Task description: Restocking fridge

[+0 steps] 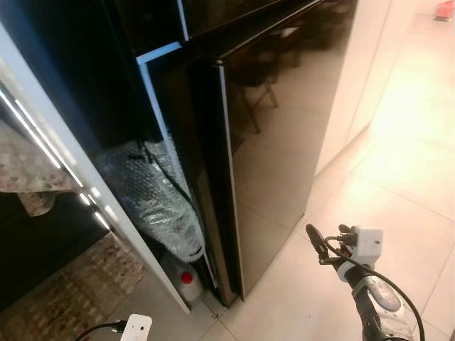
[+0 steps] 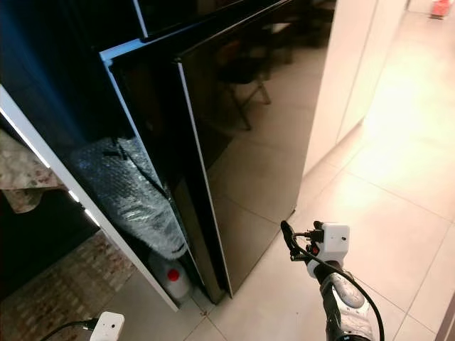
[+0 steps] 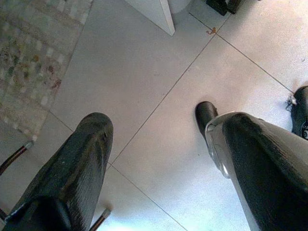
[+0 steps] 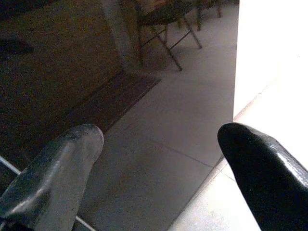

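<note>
The fridge (image 1: 284, 121) is seen from above as a tall glossy black cabinet, its door mirroring a folding chair and the tiled floor (image 1: 398, 177). Against the fridge's left flank a bundle wrapped in bubble film (image 1: 160, 199) is wedged, and at the foot of that bundle, beside the fridge's lower corner, a white jug with a red cap (image 1: 188, 283) is stood on the floor. A white panel (image 1: 64, 163) is set on the far side of the bundle from the fridge. The right pincer (image 1: 328, 243) is held raised, low before the fridge door, its fingers (image 4: 62, 168) spread wide with nothing between them. The left pincer (image 3: 154, 159) is pointed down at the floor near the fridge's base, likewise spread wide and empty.
</note>
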Available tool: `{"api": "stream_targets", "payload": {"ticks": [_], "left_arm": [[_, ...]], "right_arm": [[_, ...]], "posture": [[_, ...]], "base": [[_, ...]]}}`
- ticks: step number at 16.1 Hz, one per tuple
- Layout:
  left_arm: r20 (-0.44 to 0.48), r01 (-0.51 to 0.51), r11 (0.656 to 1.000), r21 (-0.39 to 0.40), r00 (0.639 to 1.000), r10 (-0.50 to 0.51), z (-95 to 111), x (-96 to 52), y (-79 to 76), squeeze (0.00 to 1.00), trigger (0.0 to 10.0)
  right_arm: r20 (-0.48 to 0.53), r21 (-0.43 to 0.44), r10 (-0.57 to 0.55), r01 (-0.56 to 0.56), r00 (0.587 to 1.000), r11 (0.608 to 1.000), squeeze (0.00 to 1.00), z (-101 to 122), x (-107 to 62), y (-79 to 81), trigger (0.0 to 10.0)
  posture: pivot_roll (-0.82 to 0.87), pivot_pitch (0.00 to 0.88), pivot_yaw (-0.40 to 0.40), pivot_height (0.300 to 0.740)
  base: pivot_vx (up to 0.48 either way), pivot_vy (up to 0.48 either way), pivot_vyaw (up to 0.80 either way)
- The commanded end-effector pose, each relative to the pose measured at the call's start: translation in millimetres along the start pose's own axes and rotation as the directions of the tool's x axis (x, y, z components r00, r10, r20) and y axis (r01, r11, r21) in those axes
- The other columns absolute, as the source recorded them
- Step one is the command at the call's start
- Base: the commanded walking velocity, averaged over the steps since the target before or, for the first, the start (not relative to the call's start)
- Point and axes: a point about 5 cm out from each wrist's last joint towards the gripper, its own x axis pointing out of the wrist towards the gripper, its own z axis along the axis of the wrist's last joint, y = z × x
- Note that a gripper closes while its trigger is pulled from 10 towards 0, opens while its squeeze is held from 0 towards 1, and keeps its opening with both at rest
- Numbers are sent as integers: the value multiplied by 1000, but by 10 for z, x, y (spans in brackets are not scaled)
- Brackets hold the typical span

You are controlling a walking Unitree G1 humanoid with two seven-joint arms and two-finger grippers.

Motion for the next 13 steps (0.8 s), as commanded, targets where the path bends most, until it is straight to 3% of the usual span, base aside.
{"api": "stream_targets", "payload": {"ticks": [1, 12, 13], "left_arm": [[-10, -20, 1000, 2, 1000, 20, -36, -13, 67, 0, 10000], [-10, -20, 1000, 2, 1000, 20, -36, -13, 67, 0, 10000], [-10, -22, 1000, -4, 1000, 22, -40, -13, 63, 0, 10000]], "right_arm": [[-18, -6, 3, -4, 1000, 1000, 0, -32, -3, 19, 10000], [-23, -16, -2, 1, 1000, 1000, 0, -31, 4, 24, 10000], [-149, 8, -146, 149, 978, 989, 0, -270, -103, -115, 10000]], "posture": [[-79, 0, 109, 740], [-79, 0, 109, 740], [-68, 0, 96, 740]], "base": [[0, 0, 0], [0, 0, 0], [0, 0, 0]]}}
